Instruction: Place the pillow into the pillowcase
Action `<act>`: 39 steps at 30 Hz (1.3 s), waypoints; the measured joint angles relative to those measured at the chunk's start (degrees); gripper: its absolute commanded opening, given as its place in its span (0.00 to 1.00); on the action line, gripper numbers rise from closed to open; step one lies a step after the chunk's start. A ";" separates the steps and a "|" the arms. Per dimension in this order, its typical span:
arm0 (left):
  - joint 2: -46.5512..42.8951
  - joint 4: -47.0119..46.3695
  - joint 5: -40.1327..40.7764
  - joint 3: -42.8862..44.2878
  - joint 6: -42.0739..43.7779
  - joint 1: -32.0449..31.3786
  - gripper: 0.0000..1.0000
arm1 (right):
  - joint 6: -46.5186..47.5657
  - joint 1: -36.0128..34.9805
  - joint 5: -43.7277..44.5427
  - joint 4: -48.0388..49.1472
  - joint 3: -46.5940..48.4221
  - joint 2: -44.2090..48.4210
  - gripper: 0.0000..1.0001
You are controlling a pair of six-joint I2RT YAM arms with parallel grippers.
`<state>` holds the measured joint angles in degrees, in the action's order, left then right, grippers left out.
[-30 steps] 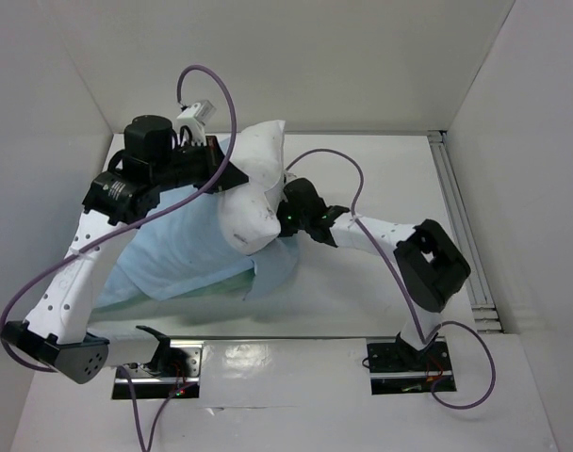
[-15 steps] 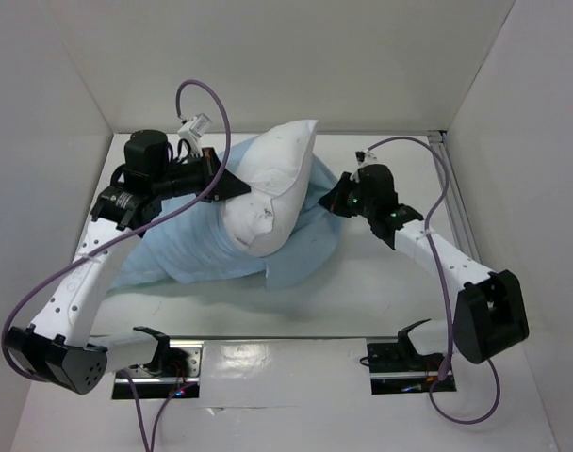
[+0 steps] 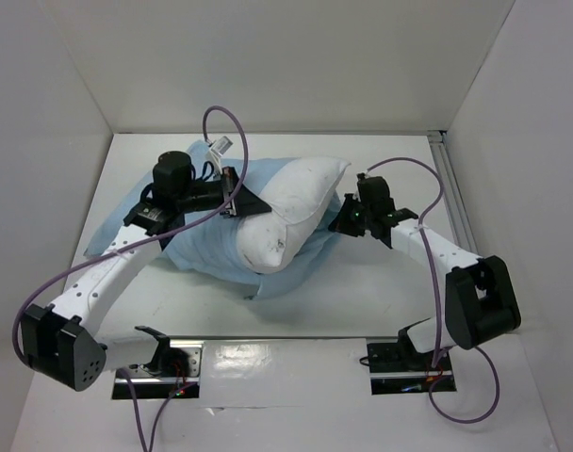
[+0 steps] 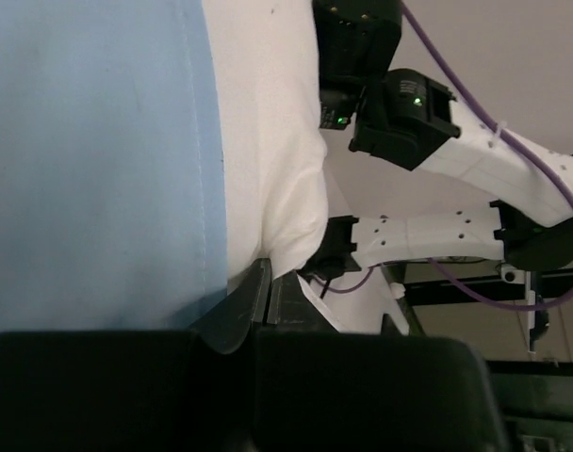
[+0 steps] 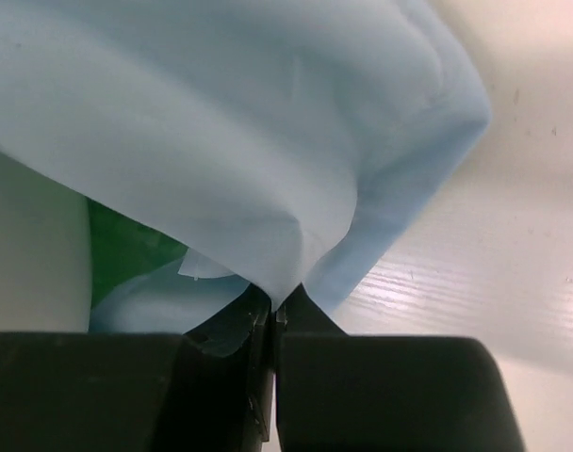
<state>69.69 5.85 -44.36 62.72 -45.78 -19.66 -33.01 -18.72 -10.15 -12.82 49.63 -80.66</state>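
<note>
Okay, the plump plain white stuffed rectangular pillow (image 3: 296,202) is partly inside the thin limp light-blue fabric pillowcase (image 3: 202,250). The pillowcase spreads over the white table (image 3: 381,292) to the left and near side of the pillow's bare part. My left gripper (image 3: 252,202) is partway along the pillow, jaws closed, pinching a pucker of white pillow cloth. The pillowcase's blue hem runs just beside that pinch, against the finger. My right gripper (image 5: 272,306) is at the pillow's right side, low near the table, jaws clamped together on a fold of the pillowcase's blue cloth. The sea-green face shows in the gap under that fold. The pillow's right part is bare white. Whether its near end is tucked in, I can't tell.
</note>
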 measured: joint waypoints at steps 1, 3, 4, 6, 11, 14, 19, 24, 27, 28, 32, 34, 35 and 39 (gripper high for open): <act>0.22 -1.73 -0.11 -0.68 -1.42 -0.66 0.00 | -0.48 -0.15 0.28 0.11 -0.42 -0.04 0.00; 0.76 -5.07 -0.09 -1.33 -4.13 -1.18 0.00 | -1.07 -0.50 1.01 0.20 -0.66 -0.17 0.00; 1.18 -6.43 -0.04 -1.33 -4.76 -1.20 0.00 | -1.25 -0.68 1.51 0.68 -0.85 -0.17 0.00; 2.21 -7.43 1.01 -0.26 -5.49 -1.20 0.00 | -1.75 -0.83 2.32 1.84 -1.64 0.04 0.00; 5.60 -7.54 4.11 3.41 -5.20 -1.18 0.00 | -2.45 1.62 4.61 1.57 -7.56 4.22 0.26; 7.93 -7.65 4.17 3.02 -5.51 -1.20 0.00 | -2.78 4.33 5.29 -0.35 -8.15 5.81 0.22; 9.94 -8.41 4.15 1.40 -5.92 -1.62 0.00 | -3.61 1.70 7.65 -2.08 -6.86 10.78 0.19; 9.94 -9.53 4.55 1.40 -5.88 -1.68 0.00 | -4.09 -3.30 11.34 -2.73 -2.29 10.60 0.35; 9.94 -9.81 5.20 1.40 -5.90 -1.75 0.00 | -4.74 -6.05 13.99 -3.15 -0.39 8.96 0.75; 9.94 -9.90 5.33 1.40 -5.90 -1.75 0.00 | -4.70 -6.93 14.80 -3.23 0.02 8.15 0.78; 9.94 -10.16 5.57 1.40 -6.34 -1.81 0.00 | -4.26 -9.86 17.75 -3.96 1.11 4.90 0.79; 9.94 -10.16 5.62 1.40 -6.73 -1.81 0.00 | -3.89 -10.82 18.53 -3.93 1.86 2.97 0.80; 9.94 -10.16 5.62 1.40 -6.80 -1.81 0.00 | -3.63 -11.21 18.78 -3.96 2.32 1.92 0.83; 9.97 -10.16 5.64 1.40 -6.91 -1.81 0.00 | -3.04 -12.94 20.57 -3.91 5.29 -2.91 0.82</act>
<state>79.66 -4.32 -38.72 64.12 -52.69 -21.47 -36.05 -31.66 10.41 -16.73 54.92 -83.57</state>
